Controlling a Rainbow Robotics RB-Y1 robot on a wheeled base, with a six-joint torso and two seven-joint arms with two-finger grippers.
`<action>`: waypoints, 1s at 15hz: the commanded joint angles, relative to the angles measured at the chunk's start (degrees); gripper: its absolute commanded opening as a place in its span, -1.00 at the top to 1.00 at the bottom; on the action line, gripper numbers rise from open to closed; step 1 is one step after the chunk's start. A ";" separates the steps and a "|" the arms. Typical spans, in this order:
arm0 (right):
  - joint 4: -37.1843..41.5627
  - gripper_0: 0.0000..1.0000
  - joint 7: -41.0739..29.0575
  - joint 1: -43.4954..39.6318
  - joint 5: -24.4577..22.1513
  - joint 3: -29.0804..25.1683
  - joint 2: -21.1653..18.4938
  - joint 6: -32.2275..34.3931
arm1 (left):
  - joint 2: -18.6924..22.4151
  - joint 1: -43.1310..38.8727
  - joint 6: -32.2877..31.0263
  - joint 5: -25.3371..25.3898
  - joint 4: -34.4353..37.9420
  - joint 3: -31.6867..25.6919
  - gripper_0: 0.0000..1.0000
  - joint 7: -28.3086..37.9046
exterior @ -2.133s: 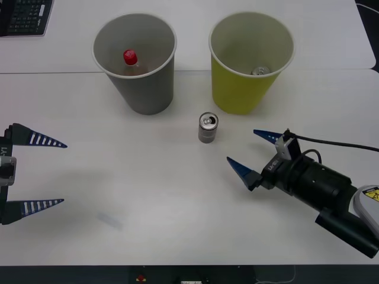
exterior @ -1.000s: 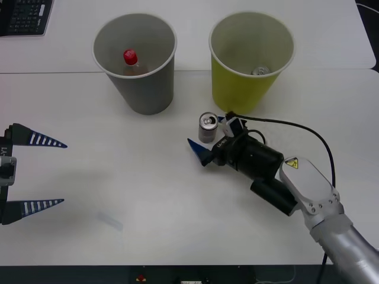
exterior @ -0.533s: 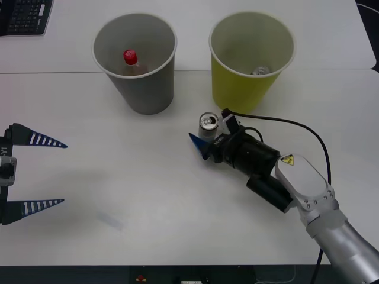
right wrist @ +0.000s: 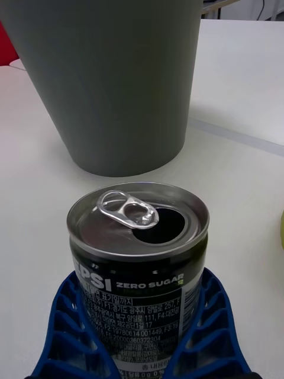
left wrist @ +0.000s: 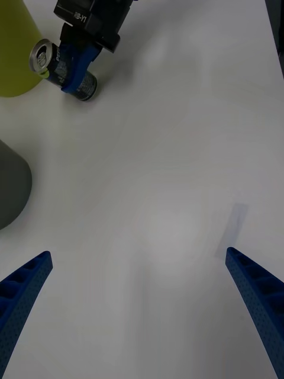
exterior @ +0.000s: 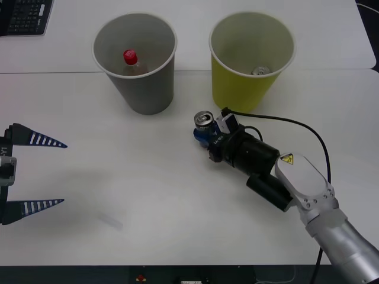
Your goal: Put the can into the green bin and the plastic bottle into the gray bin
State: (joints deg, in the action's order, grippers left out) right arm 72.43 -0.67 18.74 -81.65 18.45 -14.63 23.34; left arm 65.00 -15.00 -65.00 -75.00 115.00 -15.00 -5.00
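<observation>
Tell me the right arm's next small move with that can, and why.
Probably lift the can straight up. The right gripper has its blue fingers closed on the can's sides, and the can stands on the table, well below the rim of the yellow-green bin beside it. The left gripper waits open.

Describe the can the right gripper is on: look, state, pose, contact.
The can is small and slim, with a dark side carrying white lettering and a silver top whose pull tab is lifted over an open mouth. It looks like metal. It sits on the white table in front of the yellow-green bin, leaning slightly. The right gripper has its blue ribbed fingers closed against both sides.
</observation>
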 commanded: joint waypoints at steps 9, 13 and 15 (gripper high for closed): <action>9.31 1.00 -20.60 0.42 3.43 8.18 -12.09 1.54 | 0.00 0.00 0.00 0.00 0.00 0.00 -1.00 0.00; 18.62 1.00 -33.78 0.33 3.34 11.44 -22.37 1.62 | 0.00 0.00 0.00 0.00 0.00 0.00 -1.00 0.00; 23.81 1.00 -39.76 -0.55 3.34 11.44 -28.61 2.06 | 0.00 0.00 0.00 0.00 0.00 0.00 -1.00 0.00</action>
State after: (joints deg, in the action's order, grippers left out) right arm 94.42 -38.24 18.52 -78.30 29.93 -41.02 25.25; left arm 65.00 -15.00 -65.00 -75.00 115.00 -15.00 -5.00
